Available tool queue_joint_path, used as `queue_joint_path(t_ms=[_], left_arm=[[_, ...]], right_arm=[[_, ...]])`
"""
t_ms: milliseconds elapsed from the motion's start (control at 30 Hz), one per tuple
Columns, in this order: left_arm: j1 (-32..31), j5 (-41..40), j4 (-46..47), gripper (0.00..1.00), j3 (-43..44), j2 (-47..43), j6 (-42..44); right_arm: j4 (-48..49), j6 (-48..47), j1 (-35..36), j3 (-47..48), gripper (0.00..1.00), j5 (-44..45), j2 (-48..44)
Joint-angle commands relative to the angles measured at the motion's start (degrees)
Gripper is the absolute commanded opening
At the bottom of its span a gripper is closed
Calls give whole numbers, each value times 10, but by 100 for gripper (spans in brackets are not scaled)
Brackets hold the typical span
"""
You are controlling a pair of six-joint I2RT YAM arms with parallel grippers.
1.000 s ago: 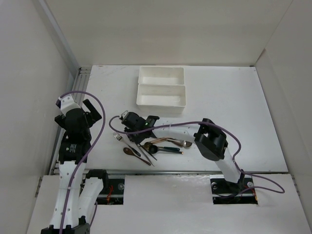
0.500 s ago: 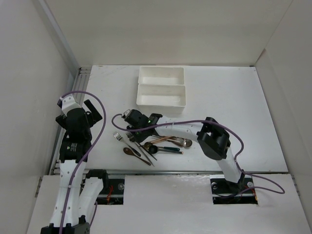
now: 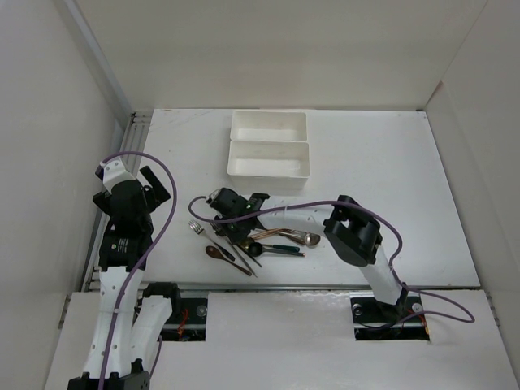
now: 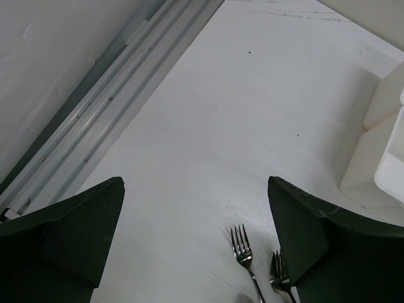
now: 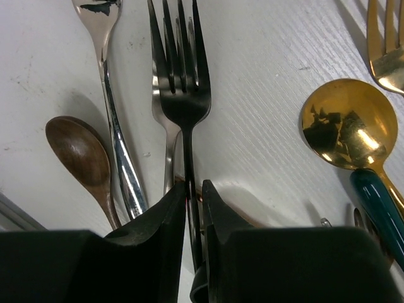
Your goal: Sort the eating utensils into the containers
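Observation:
The eating utensils [image 3: 260, 241] lie in a loose pile on the table's near middle. My right gripper [image 3: 231, 218] is low over the pile's left end. In the right wrist view it [image 5: 194, 186] is shut on the handle of a dark fork [image 5: 183, 95], which lies over a silver fork [image 5: 165, 142]. A brown spoon [image 5: 79, 151], a silver utensil [image 5: 117, 145], a gold spoon with a green handle [image 5: 344, 123] and a gold fork [image 5: 386, 44] lie around it. My left gripper [image 3: 158, 188] is open and empty at the far left [image 4: 196, 189].
The two white containers [image 3: 269, 126] [image 3: 269, 159] stand one behind the other beyond the pile; a corner of one shows in the left wrist view [image 4: 385, 145]. Two silver forks [image 4: 243, 252] [image 4: 278, 278] lie ahead of my left gripper. A metal rail [image 4: 113, 101] runs along the table's left edge.
My right gripper has shifted a little to the right over the pile's left end. A second fork head now shows beside the first. The left arm has barely moved.

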Motion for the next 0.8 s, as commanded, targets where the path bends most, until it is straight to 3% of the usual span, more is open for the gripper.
queue_joint_path(t_ms=[0, 333, 400, 433, 467, 767], left_arm=[[2, -1, 10, 95, -2, -4, 2], [2, -1, 10, 95, -2, -4, 2], [2, -1, 10, 95, -2, -4, 2], [2, -1, 10, 95, -2, -4, 2], [2, -1, 10, 95, -2, -4, 2], [2, 4, 10, 94, 4, 2, 2]], right_arm=[[6, 9, 1, 5, 22, 7, 14], [-19, 14, 1, 42, 22, 38, 49], [-19, 14, 1, 48, 15, 45, 55], [-19, 9, 1, 48, 2, 45, 60], [-19, 9, 1, 55, 0, 52, 60], [-46, -21, -19, 169, 0, 105, -20]])
